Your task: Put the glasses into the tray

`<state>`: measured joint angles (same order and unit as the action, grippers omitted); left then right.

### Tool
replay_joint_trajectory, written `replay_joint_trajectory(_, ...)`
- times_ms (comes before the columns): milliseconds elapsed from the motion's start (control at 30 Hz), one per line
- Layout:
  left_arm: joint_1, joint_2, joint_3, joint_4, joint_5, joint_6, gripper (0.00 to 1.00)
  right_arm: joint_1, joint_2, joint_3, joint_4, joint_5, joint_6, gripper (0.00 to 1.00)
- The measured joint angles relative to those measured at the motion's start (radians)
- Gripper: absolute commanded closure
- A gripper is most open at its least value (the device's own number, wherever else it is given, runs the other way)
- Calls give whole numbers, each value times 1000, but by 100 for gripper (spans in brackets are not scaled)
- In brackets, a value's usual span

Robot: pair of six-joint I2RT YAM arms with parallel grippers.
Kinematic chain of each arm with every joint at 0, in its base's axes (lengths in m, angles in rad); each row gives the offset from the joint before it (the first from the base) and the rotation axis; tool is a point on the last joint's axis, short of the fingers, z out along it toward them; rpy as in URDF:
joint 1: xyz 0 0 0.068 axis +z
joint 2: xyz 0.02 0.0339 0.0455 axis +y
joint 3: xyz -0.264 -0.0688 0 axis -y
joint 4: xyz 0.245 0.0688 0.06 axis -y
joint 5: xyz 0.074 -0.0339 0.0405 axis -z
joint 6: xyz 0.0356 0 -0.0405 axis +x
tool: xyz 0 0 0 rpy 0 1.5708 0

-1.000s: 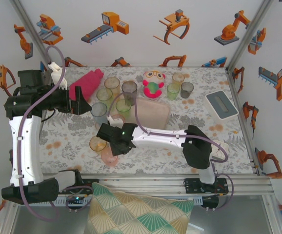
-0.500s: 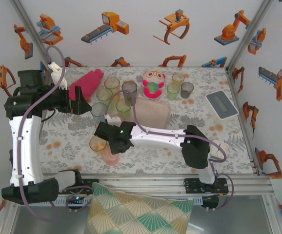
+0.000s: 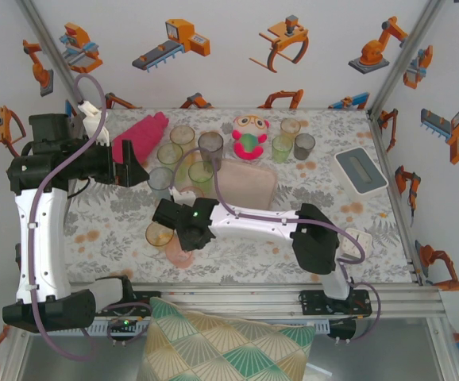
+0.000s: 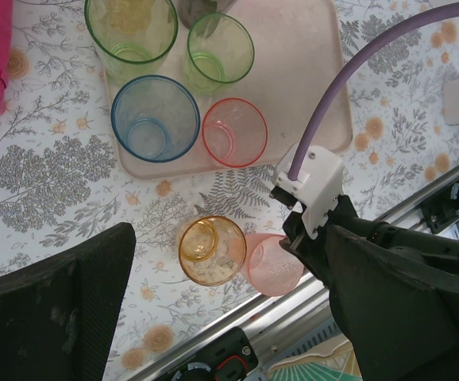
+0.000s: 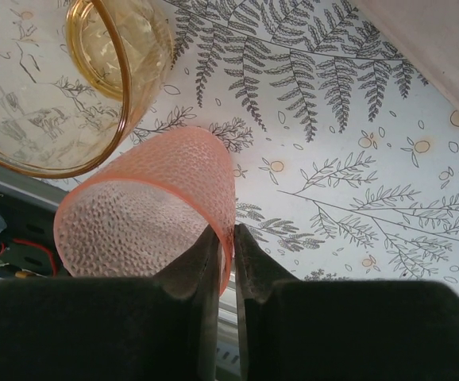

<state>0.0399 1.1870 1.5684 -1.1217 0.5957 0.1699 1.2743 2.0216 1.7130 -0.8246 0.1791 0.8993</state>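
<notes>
While the right fingers point(image 5: 207, 274) pinch the rim of a pink glass point(image 5: 150, 214) just beside an amber glass point(image 5: 55, 79) on the counter point(image 5: 333, 159), short of the tray point(image 4: 293, 79), the left fingers point(image 4: 55, 317) stand wide apart. The tray's far end is cut off, and from above the right arm point(image 3: 253, 222) hides part of the pink glass.

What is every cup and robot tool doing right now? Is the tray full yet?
tray: part filled, room left
blue glass: upright in the tray
amber glass: upright, empty, on the table
pink glass: outside the tray, rim pinched
right tool: shut on the pink glass
left tool: open, holding nothing
</notes>
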Motion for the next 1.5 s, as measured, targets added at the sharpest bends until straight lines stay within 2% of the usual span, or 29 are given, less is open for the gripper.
replay_joint_trajectory(167, 0, 0, 0, 0, 0, 0, 3, 0, 15, 19, -2, 3, -10, 92)
replay_joint_trajectory(800, 0, 0, 0, 0, 0, 0, 3, -6, 0, 18, -61, 26, -40, 95)
replay_joint_trajectory(1200, 0, 0, 11, 0, -4, 0, 3, -58, -131, -67, -71, 25, -40, 94)
replay_joint_trajectory(1500, 0, 0, 14, -1, -5, 0, 3, -164, -276, -165, -92, 58, -58, 95)
